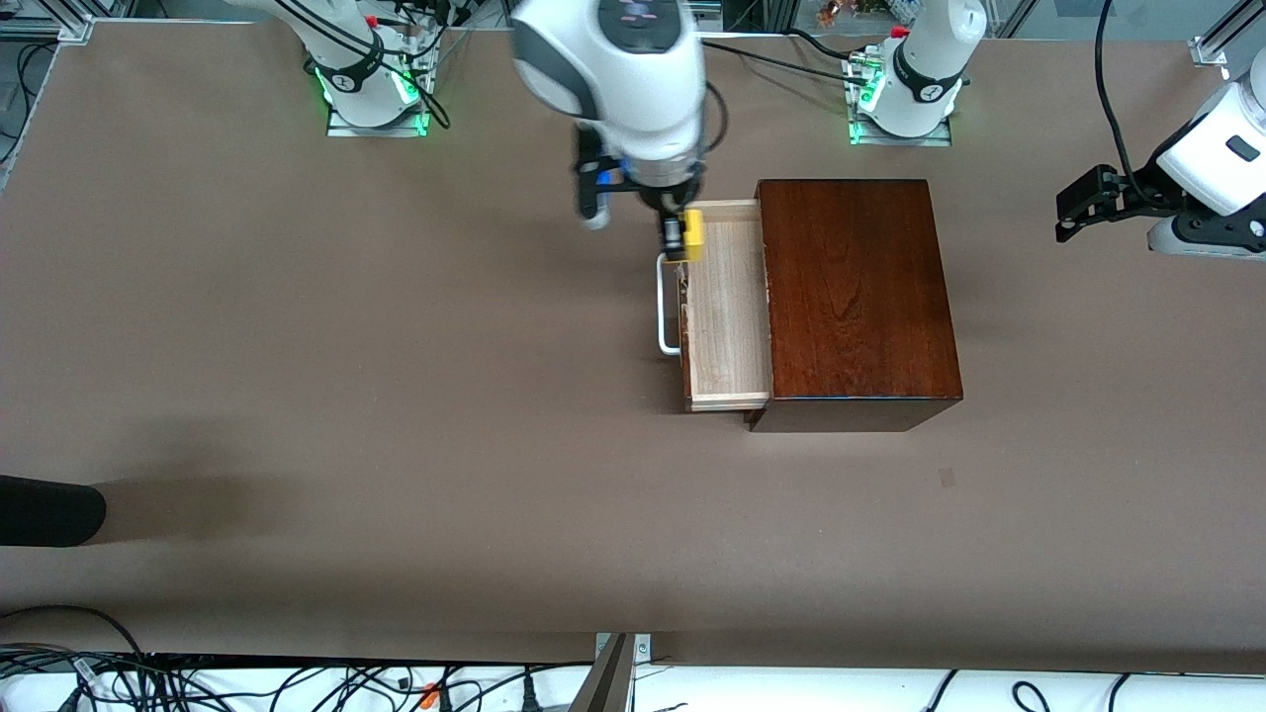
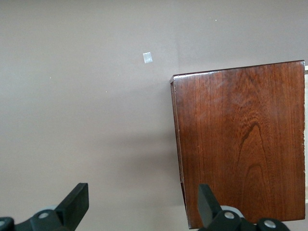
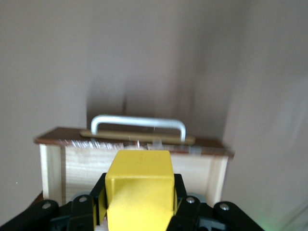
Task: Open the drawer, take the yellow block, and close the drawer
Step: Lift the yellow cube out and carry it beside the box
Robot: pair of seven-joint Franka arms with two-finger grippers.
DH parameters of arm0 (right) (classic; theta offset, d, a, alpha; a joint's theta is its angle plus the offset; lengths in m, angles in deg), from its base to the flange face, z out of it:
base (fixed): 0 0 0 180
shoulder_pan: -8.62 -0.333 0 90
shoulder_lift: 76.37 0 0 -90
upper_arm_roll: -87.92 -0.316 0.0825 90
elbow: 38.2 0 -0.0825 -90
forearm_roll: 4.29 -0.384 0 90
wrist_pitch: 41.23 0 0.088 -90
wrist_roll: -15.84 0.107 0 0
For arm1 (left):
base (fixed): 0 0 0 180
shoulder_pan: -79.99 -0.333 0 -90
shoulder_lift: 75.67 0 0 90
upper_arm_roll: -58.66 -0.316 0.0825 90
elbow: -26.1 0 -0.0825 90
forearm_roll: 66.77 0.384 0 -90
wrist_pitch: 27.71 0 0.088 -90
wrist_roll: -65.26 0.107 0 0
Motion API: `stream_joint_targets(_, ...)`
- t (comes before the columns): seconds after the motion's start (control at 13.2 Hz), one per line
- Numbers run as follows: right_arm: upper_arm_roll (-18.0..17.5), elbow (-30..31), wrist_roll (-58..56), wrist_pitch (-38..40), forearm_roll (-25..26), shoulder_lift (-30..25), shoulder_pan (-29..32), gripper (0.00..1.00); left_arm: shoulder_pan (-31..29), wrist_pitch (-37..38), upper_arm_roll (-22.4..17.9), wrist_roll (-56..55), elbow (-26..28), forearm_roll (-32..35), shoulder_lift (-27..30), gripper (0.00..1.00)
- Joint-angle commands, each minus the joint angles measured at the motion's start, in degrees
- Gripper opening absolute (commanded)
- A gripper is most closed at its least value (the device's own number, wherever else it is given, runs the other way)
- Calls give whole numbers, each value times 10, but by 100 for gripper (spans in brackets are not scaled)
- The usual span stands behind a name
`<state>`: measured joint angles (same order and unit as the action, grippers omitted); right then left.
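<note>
Right hand [image 1: 680, 235] clamps the yellow block [image 1: 694, 235] above the open drawer [image 1: 727, 307], ready to carry it off. Left hand [image 1: 1088, 203] waits open beside the box [image 1: 856, 297], clear of the drawer's travel.

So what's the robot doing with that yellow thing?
The right gripper is shut on the yellow block, holding it above the open drawer of the wooden box. The left gripper waits, open, in the air past the box at the left arm's end of the table.
</note>
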<state>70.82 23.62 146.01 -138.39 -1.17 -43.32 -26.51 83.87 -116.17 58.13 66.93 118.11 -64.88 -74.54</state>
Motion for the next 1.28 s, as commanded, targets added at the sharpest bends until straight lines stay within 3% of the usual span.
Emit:
stream_joint_targets(0.0, -4, 13, -193, 79, -34, -37, 68, 0, -1, 11, -1, 12, -2, -8, 8, 100)
stream_joint_targets(0.3, -1, 80, -476, 123, -49, -93, 203, 0, -2, 11, -1, 11, -2, -7, 7, 100)
stream_joint_targets(0.53, 47, 111, -704, 129, -48, -103, 264, 0, -3, 13, -1, 12, -2, -7, 7, 100)
stream_joint_targets(0.75, 131, 130, -927, 85, -49, -81, 283, 0, 2, 14, 0, 10, -2, -7, 6, 100)
stream_joint_targets(1.06, 134, 139, -1142, -11, -47, -14, 362, 0, 6, 45, 7, 11, -9, -15, 2, 100)
stream_joint_targets(1.21, 134, 139, -1196, -70, -47, 22, 377, 0, 15, 98, 46, 11, -11, -15, -12, 100)
